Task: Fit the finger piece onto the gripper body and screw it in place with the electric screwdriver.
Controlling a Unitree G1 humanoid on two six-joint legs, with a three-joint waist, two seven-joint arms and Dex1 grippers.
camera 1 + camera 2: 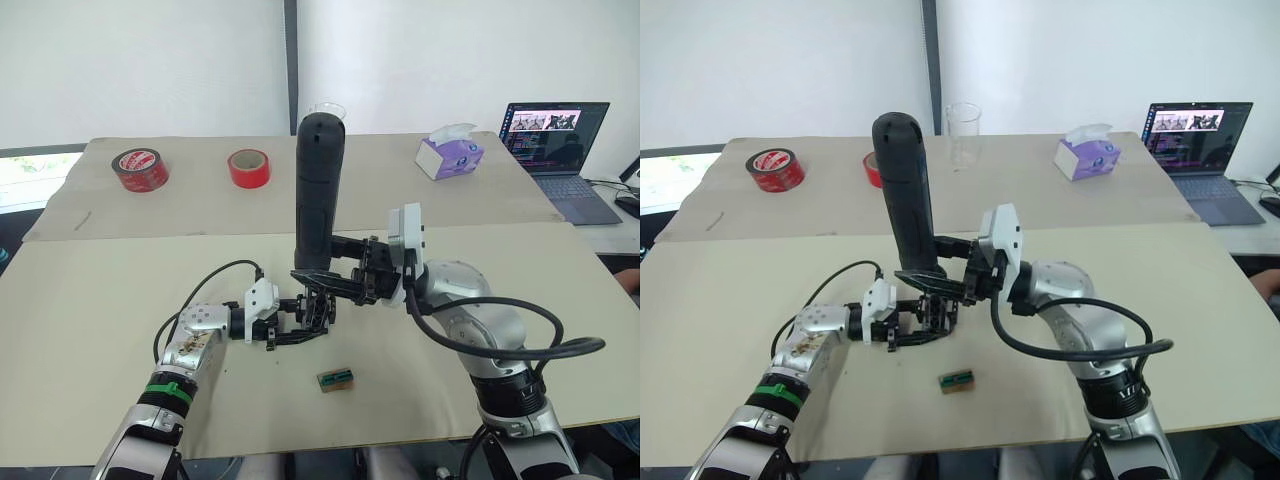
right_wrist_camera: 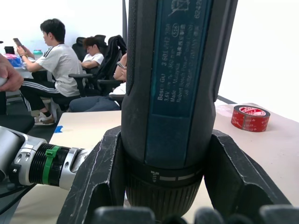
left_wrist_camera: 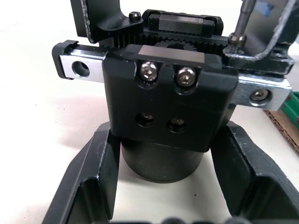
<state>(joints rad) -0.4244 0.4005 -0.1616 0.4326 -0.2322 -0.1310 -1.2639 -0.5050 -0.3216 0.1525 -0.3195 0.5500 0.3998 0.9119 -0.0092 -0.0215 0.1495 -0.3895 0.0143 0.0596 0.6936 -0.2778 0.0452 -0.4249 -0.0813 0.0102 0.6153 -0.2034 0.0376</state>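
My right end effector (image 1: 318, 278) was clamped around the lower barrel of the electric screwdriver (image 1: 318, 190), which stood nearly upright at the centre of the left eye view, rounded end up and slightly tilted. My left end effector (image 1: 300, 322) was closed on the gripper body (image 1: 318, 308), holding it just below the screwdriver's tip, low in the middle of the frame over the counter (image 1: 120, 290).

The left wrist view gave the detail the head views lacked: my two fingers (image 3: 88, 186) pressed either side of the body's round base, its black face plate carrying two bright screws (image 3: 149, 71) and two dark recessed ones, a toothed rack behind, and the thin metal bit (image 3: 243, 21) reaching down at the upper right. I could not tell the finger piece apart from the assembly.

The right wrist view showed the label on the screwdriver's barrel, with seated people (image 2: 51, 65) in the background at upper left.

A small green-brown block (image 1: 338, 380) lay on the counter just below the gripper body. Along the top of the head views sat two red tape rolls (image 1: 140, 170), a clear cup (image 1: 962, 135), a tissue box (image 1: 450, 155) and a laptop (image 1: 560, 150).
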